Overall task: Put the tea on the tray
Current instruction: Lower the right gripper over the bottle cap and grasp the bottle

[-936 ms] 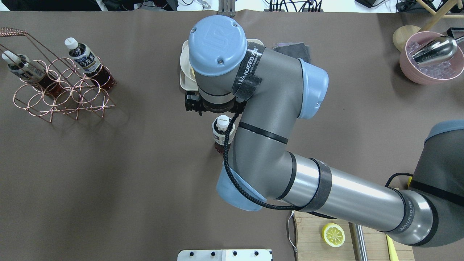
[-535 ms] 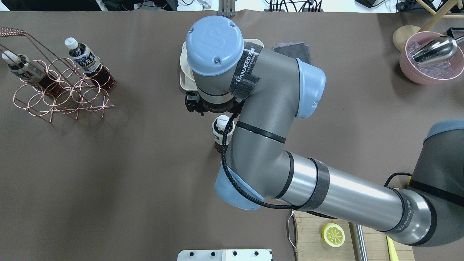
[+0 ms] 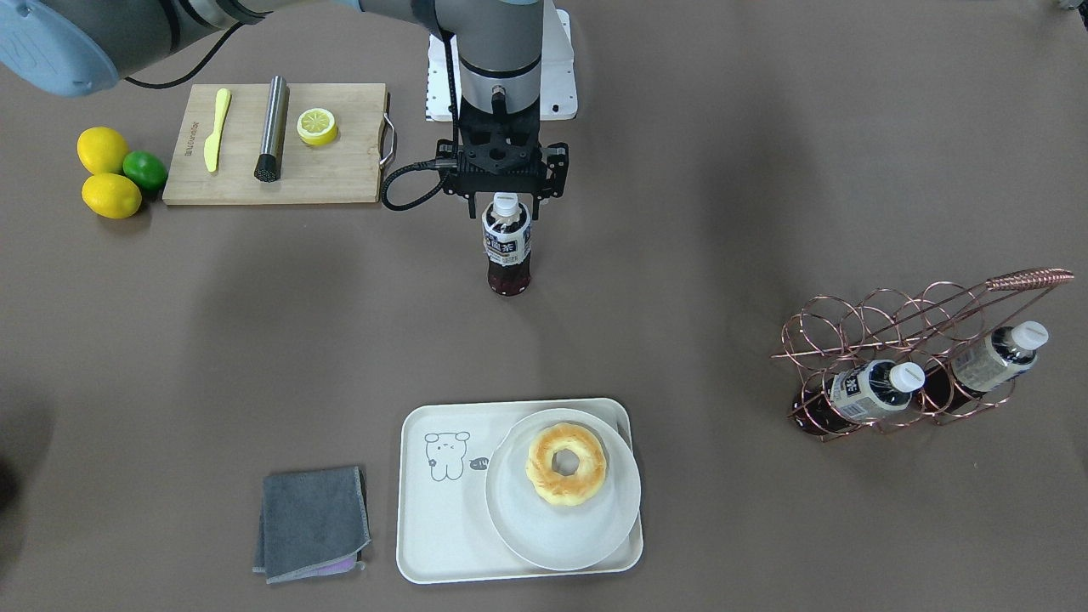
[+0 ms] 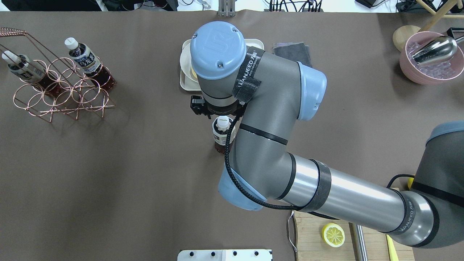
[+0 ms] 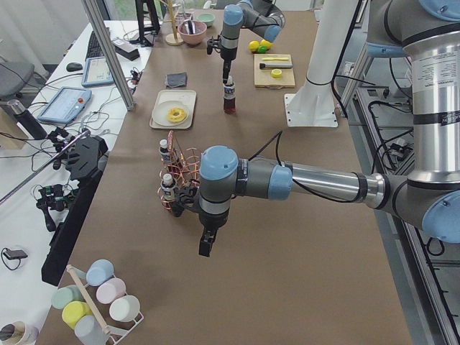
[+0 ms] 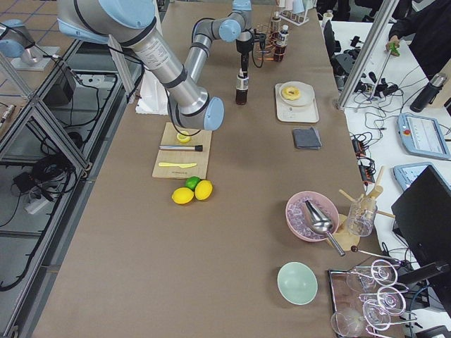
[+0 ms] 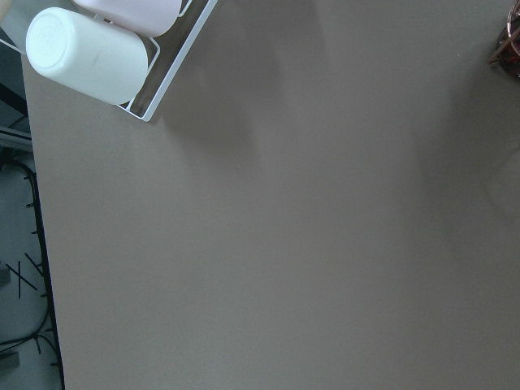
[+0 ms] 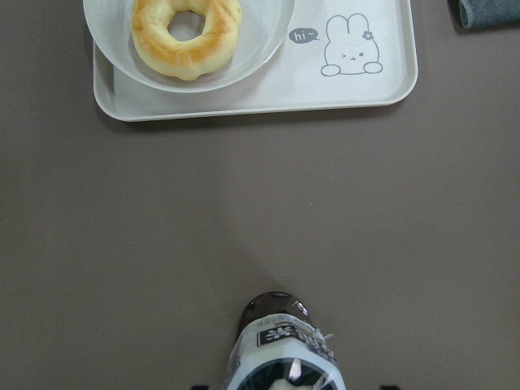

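The tea (image 3: 507, 251) stands upright on the brown table, a small bottle of dark liquid with a white cap and a dark-blue-and-white label. It also shows in the overhead view (image 4: 221, 133) and at the bottom of the right wrist view (image 8: 283, 345). My right gripper (image 3: 507, 211) hangs straight down over its cap, open, with a finger on each side of the neck. The cream-white tray (image 3: 442, 510) with a line-drawn cartoon lies beyond the tea, apart from it, and shows in the right wrist view (image 8: 366, 89). My left gripper (image 5: 205, 248) hangs over bare table; I cannot tell its state.
A white plate (image 3: 544, 531) with a doughnut (image 3: 566, 464) fills half the tray. A grey cloth (image 3: 313, 523) lies beside it. A copper wire rack (image 3: 914, 340) holds two more bottles. A wooden cutting board (image 3: 340, 174) and a pink bowl (image 4: 429, 69) stand on the right arm's side.
My right wrist and gripper have shifted a little sideways, closer over the tea's cap. The tea has not moved.
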{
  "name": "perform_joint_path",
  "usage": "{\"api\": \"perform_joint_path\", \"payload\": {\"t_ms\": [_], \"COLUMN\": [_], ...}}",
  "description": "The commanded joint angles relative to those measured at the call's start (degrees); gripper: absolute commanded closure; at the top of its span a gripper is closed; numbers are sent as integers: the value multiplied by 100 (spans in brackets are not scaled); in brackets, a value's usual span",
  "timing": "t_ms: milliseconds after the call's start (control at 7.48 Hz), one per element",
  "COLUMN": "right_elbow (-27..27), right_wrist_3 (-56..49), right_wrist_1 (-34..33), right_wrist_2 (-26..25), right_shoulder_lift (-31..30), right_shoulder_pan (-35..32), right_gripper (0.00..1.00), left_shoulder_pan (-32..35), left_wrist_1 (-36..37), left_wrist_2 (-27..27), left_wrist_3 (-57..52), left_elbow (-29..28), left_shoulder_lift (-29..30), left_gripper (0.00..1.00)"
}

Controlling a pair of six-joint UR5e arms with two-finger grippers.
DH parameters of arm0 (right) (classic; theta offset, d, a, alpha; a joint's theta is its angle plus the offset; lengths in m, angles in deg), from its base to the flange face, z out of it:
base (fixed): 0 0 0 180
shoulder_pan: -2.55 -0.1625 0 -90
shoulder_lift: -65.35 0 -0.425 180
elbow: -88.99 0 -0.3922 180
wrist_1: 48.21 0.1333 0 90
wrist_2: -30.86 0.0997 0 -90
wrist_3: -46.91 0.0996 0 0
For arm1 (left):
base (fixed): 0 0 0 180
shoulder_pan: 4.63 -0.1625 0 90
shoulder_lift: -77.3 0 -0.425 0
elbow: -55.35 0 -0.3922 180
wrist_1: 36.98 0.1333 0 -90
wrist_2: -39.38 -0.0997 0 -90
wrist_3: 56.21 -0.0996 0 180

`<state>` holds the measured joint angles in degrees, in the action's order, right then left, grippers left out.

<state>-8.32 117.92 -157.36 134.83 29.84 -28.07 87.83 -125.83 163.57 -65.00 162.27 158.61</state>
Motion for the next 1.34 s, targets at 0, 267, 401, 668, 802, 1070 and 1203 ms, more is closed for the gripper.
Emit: {"api": "perform_joint_path", "payload": {"t_ms": [0,267,401,668,802,1070,1203], "right_elbow": [-34,-43,-43,-218,-202,-158,-10], "right_wrist_3": [27,35,35,18,-26,-201,-445], "right_wrist_1": [-1,-9,-184,-386,-440,-414,-388], "right_wrist_2": [0,-9,0,44,140,420,657], "right_shoulder_lift": [-27,-27,43,113,201,202,228], "right_shoulder_pan": [4,22,22,-100,-249,-653,-960], "right_gripper": [98,100,100,100,100,100,100], "left_shoulder_pan": [0,0,0,0,0,0,0], "left_wrist_1": [-1,-1,-1,-1,-1,-1,-1], "left_wrist_2": [0,0,0,0,0,0,0], "left_wrist_3": [0,0,0,0,9,9,9], "left_elbow": [4,13,13,57,83,101,110], "left_shoulder_lift": [-1,8,8,8,17,17,26], "left_gripper": [2,2,2,2,2,2,2]}}
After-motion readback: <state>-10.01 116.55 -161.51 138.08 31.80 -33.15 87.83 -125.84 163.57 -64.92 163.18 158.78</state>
